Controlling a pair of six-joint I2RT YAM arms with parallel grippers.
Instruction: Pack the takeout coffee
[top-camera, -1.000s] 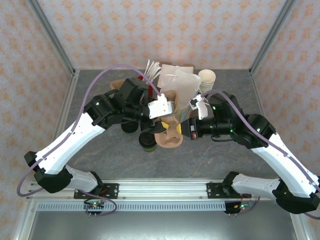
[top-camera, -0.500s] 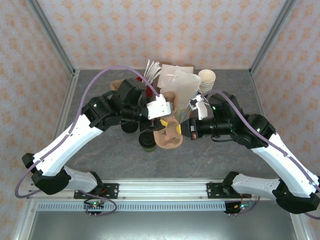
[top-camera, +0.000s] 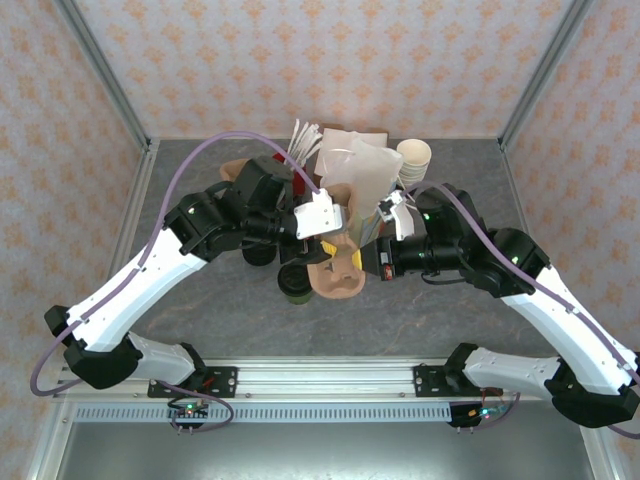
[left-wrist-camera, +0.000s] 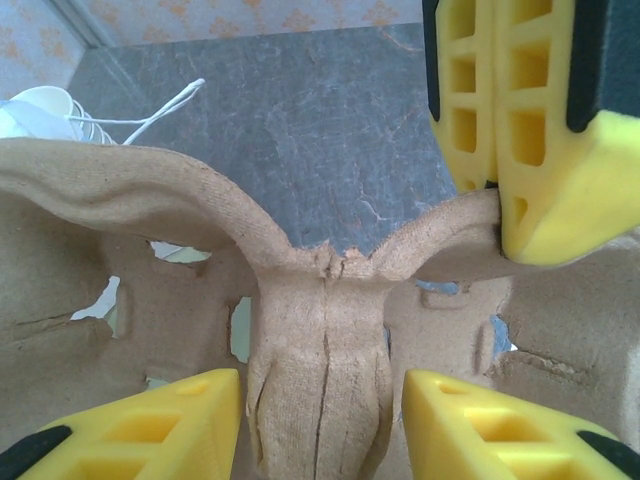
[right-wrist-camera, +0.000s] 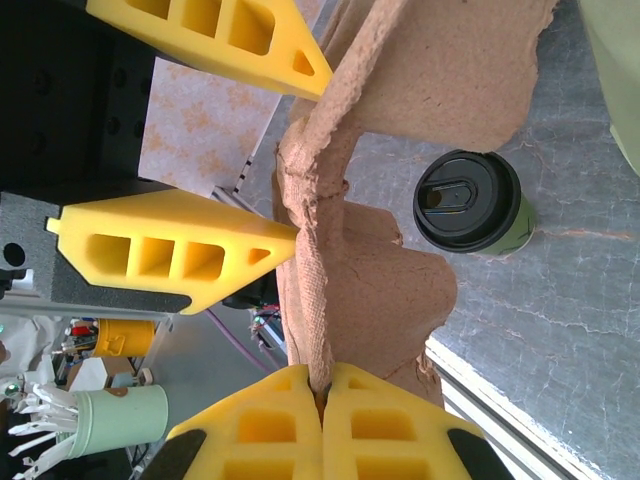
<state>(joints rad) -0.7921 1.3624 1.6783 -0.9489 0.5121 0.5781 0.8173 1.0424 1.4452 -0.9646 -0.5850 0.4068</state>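
left gripper (left-wrist-camera: 320, 388): part open, fingers (left-wrist-camera: 130, 430) either side of the centre ridge of the cardboard cup carrier (left-wrist-camera: 320, 300); slim gap each side, no firm clamp seen
right gripper (right-wrist-camera: 322, 388): closed, pinching the carrier's outer wall
coffee (right-wrist-camera: 470, 205): upright on the table (top-camera: 200, 310), just beside the carrier's near-left edge, clear of both grippers
coffee look: short round cup, green sides, black lid on, sip tab facing up
bag (top-camera: 365, 175): pale paper, standing behind the carrier, far taller than the coffee
count: 2 lidded coffees, 1 carrier, 1 bag, 1 stack of cream cups (top-camera: 414, 153), 2 grippers
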